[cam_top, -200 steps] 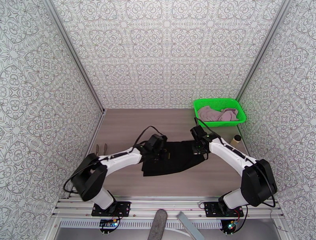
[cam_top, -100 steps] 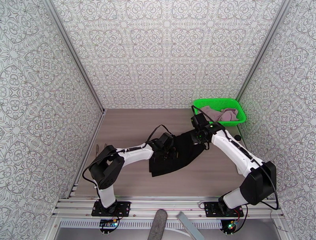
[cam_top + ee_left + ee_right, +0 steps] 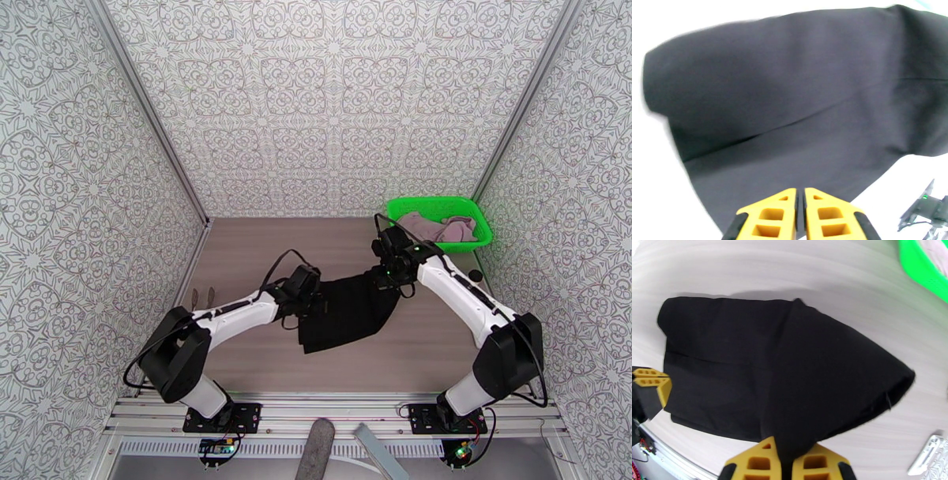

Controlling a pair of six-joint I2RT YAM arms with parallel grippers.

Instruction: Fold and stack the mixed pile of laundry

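Note:
The black garment (image 3: 347, 312) lies partly folded in the middle of the table. Its right end is lifted by my right gripper (image 3: 389, 276). In the right wrist view the black garment (image 3: 790, 370) runs down between the yellow fingers of my right gripper (image 3: 787, 449), which is shut on it. My left gripper (image 3: 312, 294) is at the cloth's left edge. In the left wrist view my left gripper (image 3: 800, 191) has its fingers pressed together, nothing visibly pinched, over the black garment (image 3: 790, 98). The pink garment (image 3: 438, 227) lies crumpled in the basket.
The green mesh basket (image 3: 483, 223) stands at the table's back right corner, close behind my right arm. A small dark object (image 3: 475, 275) sits near the right wall. Two small items (image 3: 202, 298) lie by the left wall. Patterned walls enclose the table.
My right gripper has carried the garment's right end up and toward the back left, making the cloth narrower. My left gripper went right, then drew back to the cloth's left edge.

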